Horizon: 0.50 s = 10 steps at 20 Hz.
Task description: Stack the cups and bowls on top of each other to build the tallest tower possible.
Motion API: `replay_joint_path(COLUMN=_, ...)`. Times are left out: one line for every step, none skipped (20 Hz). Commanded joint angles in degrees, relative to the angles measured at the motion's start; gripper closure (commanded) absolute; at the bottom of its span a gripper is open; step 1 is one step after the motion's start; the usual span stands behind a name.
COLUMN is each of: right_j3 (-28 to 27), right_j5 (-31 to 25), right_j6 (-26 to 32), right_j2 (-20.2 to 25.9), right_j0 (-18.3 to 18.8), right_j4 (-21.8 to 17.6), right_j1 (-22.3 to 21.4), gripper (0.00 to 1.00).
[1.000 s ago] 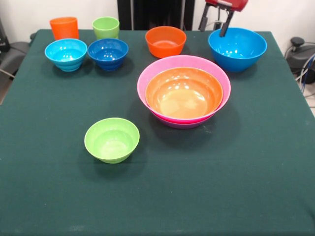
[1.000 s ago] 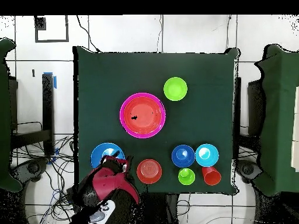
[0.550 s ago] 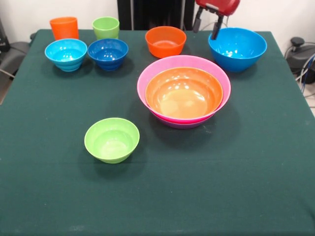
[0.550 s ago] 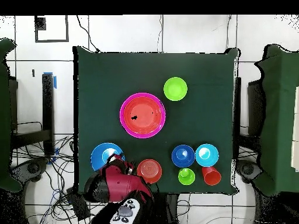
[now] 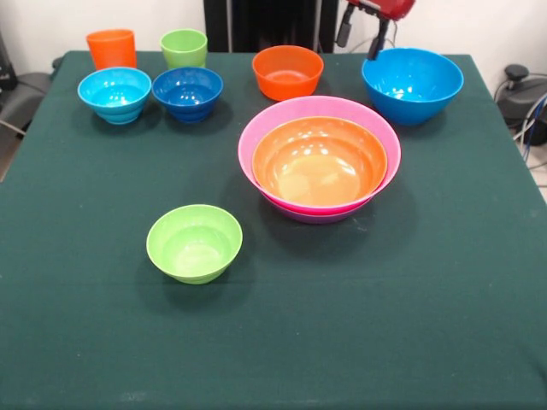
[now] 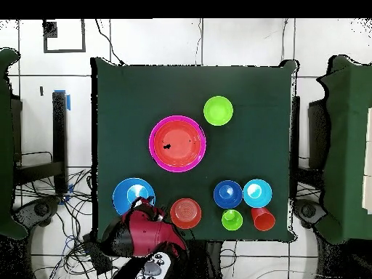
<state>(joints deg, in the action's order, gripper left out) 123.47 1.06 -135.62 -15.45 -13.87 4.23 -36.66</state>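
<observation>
The tower (image 5: 319, 159), mid-counter (image 5: 427, 299), so far nests purple, pink and wide orange bowls; only a sliver of purple shows. Behind it to the right the big blue bowl (image 5: 412, 83) stands loose, with six smaller pieces unstacked. Above that bowl's far rim the tool (image 5: 360, 36) hangs parted and empty, mostly cut off.

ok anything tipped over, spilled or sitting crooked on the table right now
Nothing stands out. Every loose bowl and both cups sit upright and apart on the green cloth. The wide orange bowl is nested evenly inside the pink bowl, a purple rim just showing beneath. The gripper is open and empty beside the big blue bowl.
</observation>
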Motion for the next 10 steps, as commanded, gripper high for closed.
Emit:
replay_joint_path(right_j3=-3.28, right_j5=-4.93, right_j6=0.81, right_j2=3.02, right_j0=0.22, right_j4=-4.53, right_j1=1.44, gripper=0.0)
replay_joint_path(right_j3=-3.78, right_j5=-4.54, right_j6=1.33, right_j2=2.86, right_j0=0.25, right_j4=-5.27, right_j1=1.82, gripper=0.0)
replay_joint_path(right_j3=-3.88, right_j5=-4.59, right_j6=1.37, right_j2=2.75, right_j0=0.19, right_j4=-5.66, right_j1=1.78, gripper=0.0)
replay_joint_path(right_j3=-3.98, right_j5=-4.64, right_j6=1.4, right_j2=2.64, right_j0=0.13, right_j4=-6.05, right_j1=1.74, gripper=0.0)
replay_joint_path(right_j3=-3.82, right_j5=-4.81, right_j6=1.28, right_j2=2.7, right_j0=0.22, right_j4=-6.43, right_j1=1.46, gripper=0.0)
replay_joint_path(right_j3=-3.73, right_j5=-4.96, right_j6=1.15, right_j2=2.72, right_j0=0.27, right_j4=-6.79, right_j1=1.23, gripper=0.0)
replay_joint_path(right_j3=-3.36, right_j5=-5.12, right_j6=0.9, right_j2=2.95, right_j0=0.52, right_j4=-7.08, right_j1=0.86, gripper=0.0)
replay_joint_path(right_j3=-2.99, right_j5=-4.97, right_j6=0.55, right_j2=2.74, right_j0=0.16, right_j4=-7.32, right_j1=0.65, gripper=0.0)
replay_joint_path(right_j3=-2.53, right_j5=-4.93, right_j6=0.34, right_j2=2.79, right_j0=0.2, right_j4=-7.67, right_j1=0.28, gripper=0.0)
replay_joint_path(right_j3=-1.89, right_j5=-4.44, right_j6=-0.01, right_j2=2.73, right_j0=0.11, right_j4=-8.05, right_j1=0.01, gripper=0.0)
